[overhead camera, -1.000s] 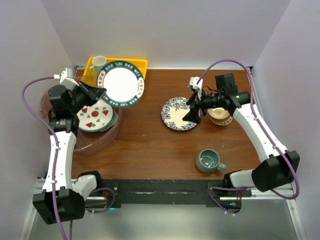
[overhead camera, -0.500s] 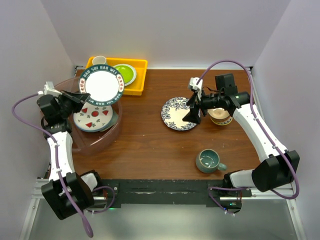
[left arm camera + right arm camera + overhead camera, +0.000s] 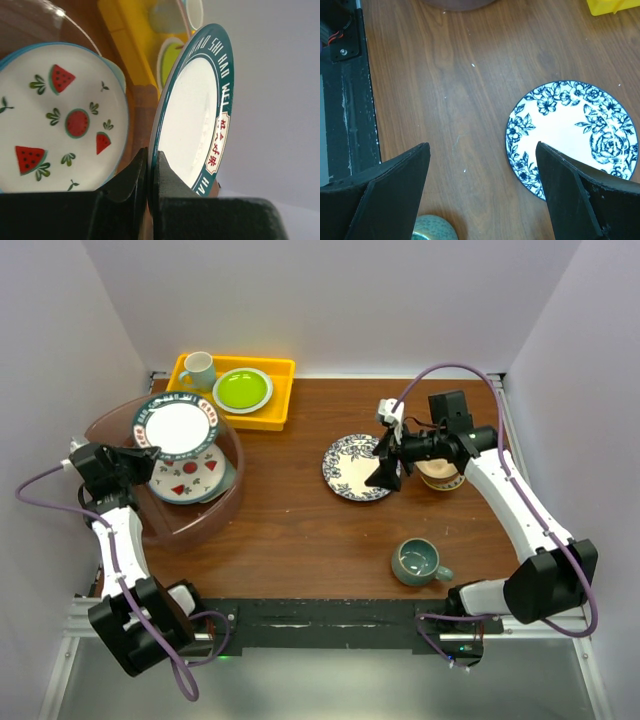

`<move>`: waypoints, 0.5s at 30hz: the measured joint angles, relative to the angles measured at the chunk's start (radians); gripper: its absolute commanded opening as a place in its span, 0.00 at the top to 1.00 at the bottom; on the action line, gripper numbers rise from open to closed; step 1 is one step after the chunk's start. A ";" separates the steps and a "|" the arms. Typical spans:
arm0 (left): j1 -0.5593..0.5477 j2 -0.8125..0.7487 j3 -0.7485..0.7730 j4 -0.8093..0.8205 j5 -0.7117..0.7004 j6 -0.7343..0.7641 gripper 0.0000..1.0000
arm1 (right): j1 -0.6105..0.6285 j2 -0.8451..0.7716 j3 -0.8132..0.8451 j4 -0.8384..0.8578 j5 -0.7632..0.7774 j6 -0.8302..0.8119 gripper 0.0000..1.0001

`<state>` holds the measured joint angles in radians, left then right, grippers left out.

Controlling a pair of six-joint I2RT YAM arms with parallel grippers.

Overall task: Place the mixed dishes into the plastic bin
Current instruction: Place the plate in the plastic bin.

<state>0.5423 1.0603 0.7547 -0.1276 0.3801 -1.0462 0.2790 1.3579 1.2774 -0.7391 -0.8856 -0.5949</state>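
Pinching the rim of the teal-bordered lettered plate (image 3: 192, 125), the left gripper (image 3: 149, 170) holds it clenched over the plastic bin (image 3: 226, 508), above 1 watermelon-patterned plate (image 3: 190, 475) that lies inside. The right gripper (image 3: 482, 147) hangs with its jaws spread wide and nothing between them, over the blue floral plate (image 3: 570, 135) on the table. A cream bowl (image 3: 440, 476) sits just to the right of it; the teal mug (image 3: 417, 562) stands nearer the front edge. At the back, a yellow tray (image 3: 281, 410) carries 1 white mug (image 3: 198, 368) and 1 lime plate (image 3: 242, 390).
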 measured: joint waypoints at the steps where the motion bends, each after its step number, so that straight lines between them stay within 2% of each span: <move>1: 0.003 0.002 0.000 -0.013 -0.016 -0.002 1.00 | 0.000 0.000 -0.005 0.002 0.000 0.000 0.10; 15: 0.008 0.048 0.000 -0.213 -0.181 0.013 1.00 | -0.001 -0.004 -0.033 0.005 0.000 0.000 0.09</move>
<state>0.5507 1.1080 0.7551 -0.3408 0.1989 -1.0328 0.2783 1.3540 1.2446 -0.7341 -0.8860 -0.5949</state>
